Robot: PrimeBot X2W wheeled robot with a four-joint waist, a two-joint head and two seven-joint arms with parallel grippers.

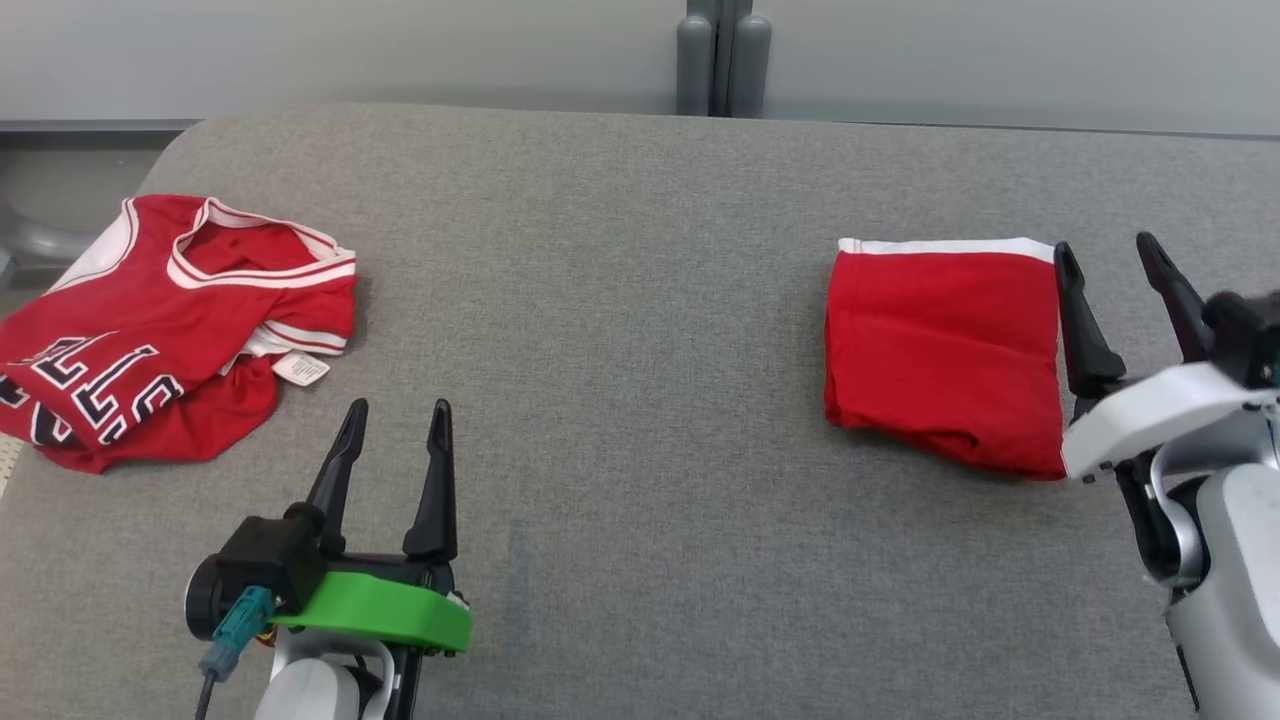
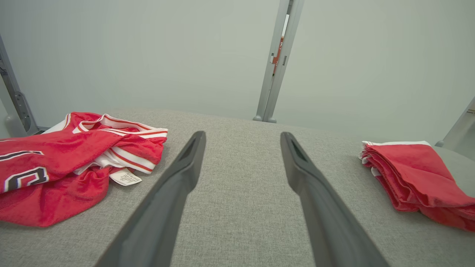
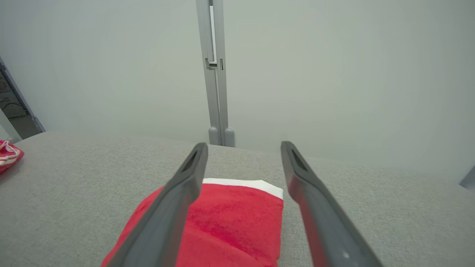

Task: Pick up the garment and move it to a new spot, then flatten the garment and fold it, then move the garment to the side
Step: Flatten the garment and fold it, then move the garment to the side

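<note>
- Head view: folded red cloth garment with white band (image 1: 940, 350) lies right of centre on the grey fabric worktop (image 1: 640, 300). Right gripper (image 1: 1106, 245) is at its right edge, released. Left gripper (image 1: 399, 408) is spread, empty.
- Left wrist view: crumpled red lettered jersey (image 2: 55, 167) lies by the left edge.
- Right wrist view: garment lies under the parted fingers, ungripped.

The folded garment (image 1: 940, 350) is plain red, with a narrow white band along its far edge. The jersey (image 1: 150, 330) is red too. Its collar has white trim with thin red stripes, and it carries black letters outlined in white. Its small label (image 1: 300, 368) is white. The table (image 1: 620, 300) is grey cloth. The left gripper (image 1: 399, 407) has black fingers above a bright green bracket. The right gripper (image 1: 1107, 247) has black fingers on a white housing.
</note>
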